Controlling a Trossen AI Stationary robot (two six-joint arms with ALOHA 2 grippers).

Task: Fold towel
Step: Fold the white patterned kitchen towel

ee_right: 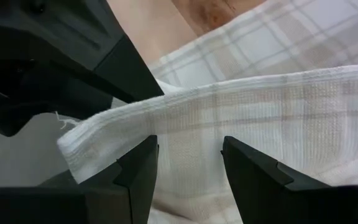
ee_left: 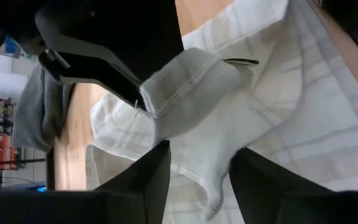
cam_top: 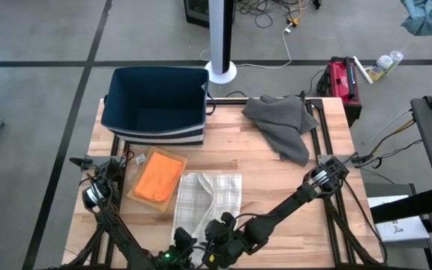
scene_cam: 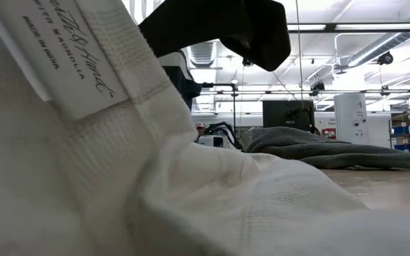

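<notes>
A: Where does the towel (cam_top: 208, 199) lie?
B: Plaid towel on the tabletop (cam_top: 276, 180), near edge, just beside an orange cloth (cam_top: 158, 178); grey cloth (cam_top: 282, 120) and dark bin (cam_top: 156, 105) at the far side.
A: State of each gripper?
B: Left gripper (ee_left: 194, 171) is closing on a raised fold of the towel between its fingers; right gripper (ee_right: 188, 158) is part open at the towel's lifted hem; both meet at the towel's near edge.

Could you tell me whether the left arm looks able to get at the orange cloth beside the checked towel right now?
Probably yes: the orange cloth lies uncovered on the left side, but the left gripper is busy at the checked towel.
</notes>
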